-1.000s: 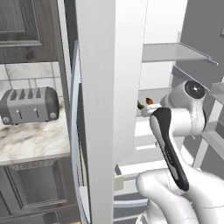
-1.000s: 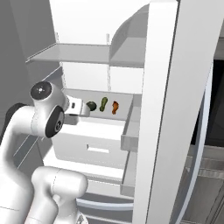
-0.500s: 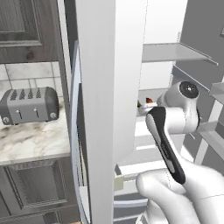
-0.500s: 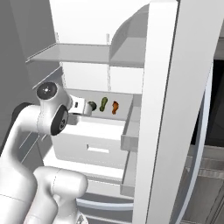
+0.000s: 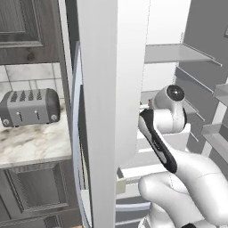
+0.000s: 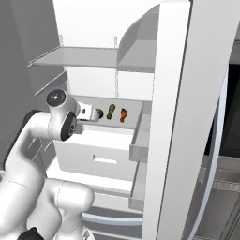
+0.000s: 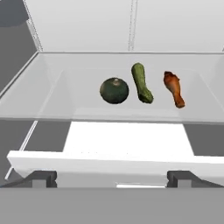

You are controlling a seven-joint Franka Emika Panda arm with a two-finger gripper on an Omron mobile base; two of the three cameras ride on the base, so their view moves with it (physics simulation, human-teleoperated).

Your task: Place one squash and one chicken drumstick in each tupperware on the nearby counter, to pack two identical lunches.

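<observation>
Fridge shelf (image 7: 61,98): clear, holding three foods in a row.
Gripper (image 7: 111,178): wide open, empty, facing the shelf.
Round squash (image 7: 114,90): leftmost.
Slim squash (image 7: 141,82): middle, just beside it.
Chicken drumstick (image 7: 174,89): rightmost.

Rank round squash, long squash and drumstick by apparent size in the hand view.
1. round squash: bulkiest and widest.
2. long squash and chicken drumstick: both slim and about equally long, too close to rank. All three lie side by side on the same fridge shelf, so nearness barely skews it.
</observation>
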